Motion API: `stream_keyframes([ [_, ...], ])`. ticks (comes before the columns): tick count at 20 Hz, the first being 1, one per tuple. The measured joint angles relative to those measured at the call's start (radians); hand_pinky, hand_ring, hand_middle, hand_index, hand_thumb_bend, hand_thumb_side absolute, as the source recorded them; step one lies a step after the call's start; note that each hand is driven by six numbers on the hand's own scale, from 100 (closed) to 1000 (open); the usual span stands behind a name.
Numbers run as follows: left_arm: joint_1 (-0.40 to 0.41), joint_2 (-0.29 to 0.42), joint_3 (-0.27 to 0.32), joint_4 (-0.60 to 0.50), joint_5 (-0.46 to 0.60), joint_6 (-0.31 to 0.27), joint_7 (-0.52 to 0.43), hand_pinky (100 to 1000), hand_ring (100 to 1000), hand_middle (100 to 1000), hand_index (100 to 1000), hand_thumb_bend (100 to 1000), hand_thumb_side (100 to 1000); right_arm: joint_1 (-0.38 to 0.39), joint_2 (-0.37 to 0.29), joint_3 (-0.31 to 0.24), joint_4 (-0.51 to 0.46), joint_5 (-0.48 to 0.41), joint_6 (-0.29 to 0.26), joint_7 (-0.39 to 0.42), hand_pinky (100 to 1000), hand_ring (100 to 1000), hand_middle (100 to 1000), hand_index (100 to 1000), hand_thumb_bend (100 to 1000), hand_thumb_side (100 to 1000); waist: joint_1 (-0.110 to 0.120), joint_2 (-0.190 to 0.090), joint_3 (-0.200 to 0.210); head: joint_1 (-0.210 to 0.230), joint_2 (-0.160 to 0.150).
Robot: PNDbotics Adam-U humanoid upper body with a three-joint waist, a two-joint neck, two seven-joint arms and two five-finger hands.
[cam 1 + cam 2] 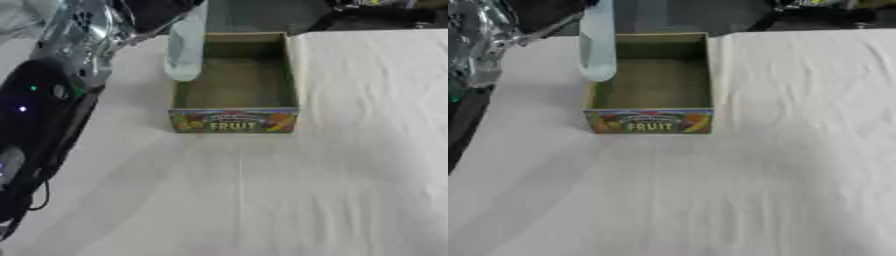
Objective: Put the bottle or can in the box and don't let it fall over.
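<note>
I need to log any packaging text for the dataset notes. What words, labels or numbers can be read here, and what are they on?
"FRUIT": on the front panel of the box, in pale capitals.
A smaller arched line above it on the same panel: too blurred to read.
The clear bottle: no readable label.

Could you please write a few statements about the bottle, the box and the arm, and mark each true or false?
1. The box has FRUIT printed on its near wall. True.
2. The box already holds a can. False: only its bare floor shows inside.
3. The clear bottle hangs over the box's left wall, held from above. True.
4. The bottle lies flat on the white cloth. False: it is roughly upright, its lower end at the box's left rim, off the cloth.
5. The arm carrying the bottle comes in from the right side of the view. False: the left arm comes in from the left; the robot hand itself is cut off at the top edge.
</note>
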Motion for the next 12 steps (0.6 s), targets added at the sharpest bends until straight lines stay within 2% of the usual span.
stream_keyframes([
  [5,-0.019,-0.033,0.001,0.098,-0.008,0.007,-0.067,124,198,260,909,471,837,-0.009,0.010,0.003,0.000,-0.003,0.003,0.006,813,904,1000,972,100,720,0.006,0.012,-0.022,0.025,-0.016],
  [12,-0.018,-0.063,0.007,0.191,-0.018,0.010,-0.118,101,152,241,876,444,870,-0.017,0.017,0.003,-0.001,-0.003,0.008,0.011,814,904,1000,973,100,721,0.011,0.016,-0.028,0.036,-0.018],
])
